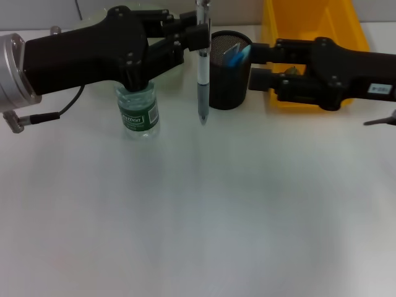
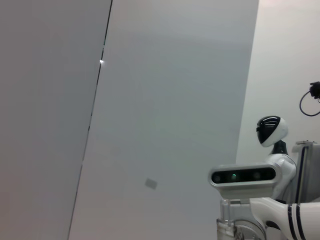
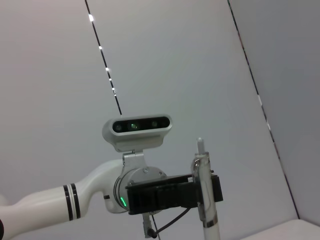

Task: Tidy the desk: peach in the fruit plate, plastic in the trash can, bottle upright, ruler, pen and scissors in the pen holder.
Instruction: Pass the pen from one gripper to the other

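My left gripper is shut on the upper part of a pen. The pen hangs upright, tip down, just left of the black mesh pen holder. The right wrist view shows the same pen clamped in that gripper. Something blue stands inside the holder. My right gripper is open beside the holder's right wall, its fingers apart. The bottle with a green label stands upright under the left arm. A pale green fruit plate shows behind the left arm. Peach, plastic and scissors are out of view.
A yellow bin stands at the back right, partly behind the right arm. White tabletop stretches from the bottle and holder to the front edge.
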Controlling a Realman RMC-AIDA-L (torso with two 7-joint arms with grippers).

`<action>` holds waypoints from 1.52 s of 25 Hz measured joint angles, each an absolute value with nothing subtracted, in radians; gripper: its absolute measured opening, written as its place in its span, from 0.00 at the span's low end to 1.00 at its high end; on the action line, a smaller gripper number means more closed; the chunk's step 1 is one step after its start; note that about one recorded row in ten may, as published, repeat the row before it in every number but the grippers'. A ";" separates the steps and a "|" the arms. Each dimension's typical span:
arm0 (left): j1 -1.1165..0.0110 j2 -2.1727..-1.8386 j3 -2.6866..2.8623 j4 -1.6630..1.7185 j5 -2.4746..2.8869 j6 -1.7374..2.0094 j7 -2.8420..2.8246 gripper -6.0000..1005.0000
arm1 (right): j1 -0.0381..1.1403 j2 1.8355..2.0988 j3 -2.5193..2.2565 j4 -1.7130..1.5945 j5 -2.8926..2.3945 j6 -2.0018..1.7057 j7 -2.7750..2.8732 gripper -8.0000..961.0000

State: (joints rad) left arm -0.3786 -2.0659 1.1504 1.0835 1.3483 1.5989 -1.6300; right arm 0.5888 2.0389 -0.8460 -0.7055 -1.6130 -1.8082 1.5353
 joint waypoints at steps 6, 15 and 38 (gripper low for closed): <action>-0.383 -2.068 1.155 1.062 1.349 1.612 -1.621 0.18 | 0.615 2.052 -0.887 -0.719 -1.629 -1.803 1.552 0.59; -0.387 -2.069 1.169 1.058 1.349 1.624 -1.611 0.18 | 0.633 2.064 -0.936 -0.736 -1.630 -1.785 1.558 0.59; -0.408 -2.068 1.179 1.026 1.351 1.649 -1.605 0.18 | 0.637 2.077 -0.963 -0.746 -1.631 -1.778 1.559 0.58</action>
